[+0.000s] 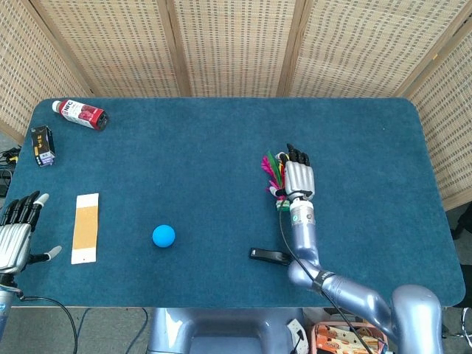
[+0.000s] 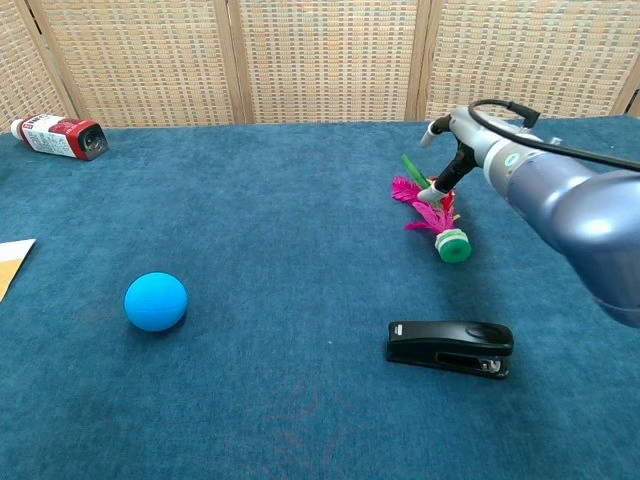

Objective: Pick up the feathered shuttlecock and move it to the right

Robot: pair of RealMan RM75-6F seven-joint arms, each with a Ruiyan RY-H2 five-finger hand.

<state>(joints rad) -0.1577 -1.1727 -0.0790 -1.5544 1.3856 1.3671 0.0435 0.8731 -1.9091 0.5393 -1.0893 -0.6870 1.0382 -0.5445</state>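
One shuttlecock (image 1: 274, 177), ball (image 1: 164, 235), stapler (image 1: 270, 256), bottle (image 1: 81, 114), small box (image 1: 43, 145), card (image 1: 86, 227).

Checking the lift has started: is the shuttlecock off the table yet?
No, the shuttlecock lies on the table, its green base on the cloth below the right hand.

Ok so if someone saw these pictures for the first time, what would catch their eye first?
Probably the right hand, reaching over the middle of the blue table with its fingers down at the bright pink, green and yellow feathers of the shuttlecock, which lies on its side. Next, the blue ball nearer the front left, and the black stapler at the front edge.
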